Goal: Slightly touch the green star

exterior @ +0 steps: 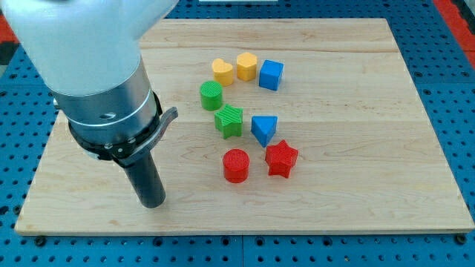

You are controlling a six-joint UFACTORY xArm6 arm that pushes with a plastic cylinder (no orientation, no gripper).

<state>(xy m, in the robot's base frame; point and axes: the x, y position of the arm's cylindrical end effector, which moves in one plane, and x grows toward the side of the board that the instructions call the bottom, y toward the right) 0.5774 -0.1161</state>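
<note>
Camera view: wooden worktop (371, 148), pale planks with visible grain, lying on a blue perforated base (453, 74). No containers on it; eight small blocks sit loose in a cluster right of centre.

Green star (228, 122), ribbed top, sits mid-cluster. Green cylinder (211, 96) just above it toward the view's upper left, close or touching, cannot tell which. Blue triangle (263, 129) just beside the star on the view's right. Red cylinder (236, 165) below the star, red star (281, 159) to that cylinder's right. Top row: yellow heart (222, 70), a second yellow block (246, 65) of unclear shape, blue cube (271, 74).

Arm has no hand to spread or pinch, only a straight dark rod under a metal collar and white housing. My tip (154, 203) rests on the worktop near the view's lower left, well apart from the green star and touching no block. Bare wood lies between tip and star; nothing stands in the way.
</note>
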